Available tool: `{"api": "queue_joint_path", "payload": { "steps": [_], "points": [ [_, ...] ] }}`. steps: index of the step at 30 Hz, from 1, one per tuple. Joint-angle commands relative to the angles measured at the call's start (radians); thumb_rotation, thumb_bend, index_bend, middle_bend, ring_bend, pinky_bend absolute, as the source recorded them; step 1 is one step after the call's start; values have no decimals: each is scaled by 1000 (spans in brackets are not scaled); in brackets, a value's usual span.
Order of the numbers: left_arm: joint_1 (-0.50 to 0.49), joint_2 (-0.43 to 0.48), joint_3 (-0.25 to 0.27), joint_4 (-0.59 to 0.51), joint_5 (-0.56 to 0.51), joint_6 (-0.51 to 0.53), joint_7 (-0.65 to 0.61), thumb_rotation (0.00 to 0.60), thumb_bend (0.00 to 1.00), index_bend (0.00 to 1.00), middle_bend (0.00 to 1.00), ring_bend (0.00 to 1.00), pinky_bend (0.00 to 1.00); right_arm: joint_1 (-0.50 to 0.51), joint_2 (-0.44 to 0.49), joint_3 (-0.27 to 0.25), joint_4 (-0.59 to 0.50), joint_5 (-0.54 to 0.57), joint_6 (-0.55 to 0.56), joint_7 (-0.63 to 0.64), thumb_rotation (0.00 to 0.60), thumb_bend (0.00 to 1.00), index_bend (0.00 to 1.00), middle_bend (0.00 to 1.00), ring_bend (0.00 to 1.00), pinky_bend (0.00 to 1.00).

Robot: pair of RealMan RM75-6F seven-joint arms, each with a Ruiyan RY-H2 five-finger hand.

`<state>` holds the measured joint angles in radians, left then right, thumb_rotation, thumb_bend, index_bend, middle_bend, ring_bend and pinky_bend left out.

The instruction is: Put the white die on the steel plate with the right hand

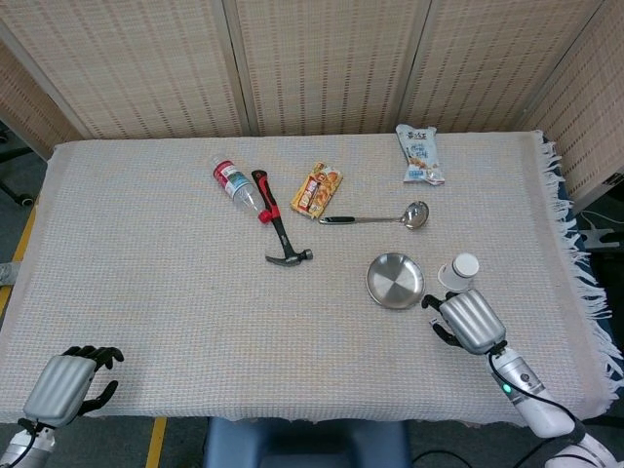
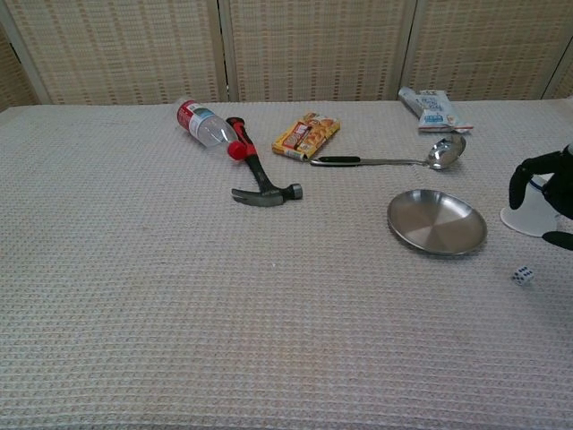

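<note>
— Since the white die [image 2: 523,275] sits on the woven table cloth [image 2: 179,296], just right of the steel plate [image 2: 437,221], is anything done?

— Nothing yet. The right robot hand [image 1: 468,320] hovers above it, fingers apart, holding nothing. Tiny spotted cube, shallow shiny round dish.

Right hand [image 1: 470,320] — ribbed silver-grey shell over the back, black fingers [image 1: 432,302] sticking out from under it. Behind it a silver-grey wrist section with a small green light, then a thin black cable running along the light-grey forearm. In the chest view only black fingertips [image 2: 528,175] show at the frame edge. Left hand [image 1: 60,387] — same build: ribbed grey back plate, glossy black fingers [image 1: 96,355], black cable at the wrist.
</note>
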<state>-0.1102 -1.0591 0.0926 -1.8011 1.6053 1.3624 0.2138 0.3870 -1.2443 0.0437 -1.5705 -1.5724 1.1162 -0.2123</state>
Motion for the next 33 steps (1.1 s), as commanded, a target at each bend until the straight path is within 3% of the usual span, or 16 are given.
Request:
{"api": "queue_joint_path", "payload": {
  "steps": [1,9,15,20,33],
  "points": [
    [0,0,0,0,0,0,-1,600,336,404,471,414,436,31,5,16,-26,63,-57,-85,600,193,481,906,779,1000],
    [0,0,-2,1,-4,-1,-3,600,336,404,471,413,436,51,4,16,-45,190,-131,-200,600,194,508,986,867,1000],
    [-1,0,-3,2,-8,-2,-5,600,336,404,471,413,436,62,8,-7,-37,260,-194,-198,600,194,410,986,867,1000],
    [-1,2,-3,0,-7,-2,-4,600,335,404,472,414,436,65,0,-19,-11,276,-204,-192,600,194,351,986,867,1000],
    [-1,2,-3,-1,-9,-2,-5,600,336,404,472,414,436,75,-49,-35,74,276,-223,-110,600,194,402,986,867,1000]
  ]
}}
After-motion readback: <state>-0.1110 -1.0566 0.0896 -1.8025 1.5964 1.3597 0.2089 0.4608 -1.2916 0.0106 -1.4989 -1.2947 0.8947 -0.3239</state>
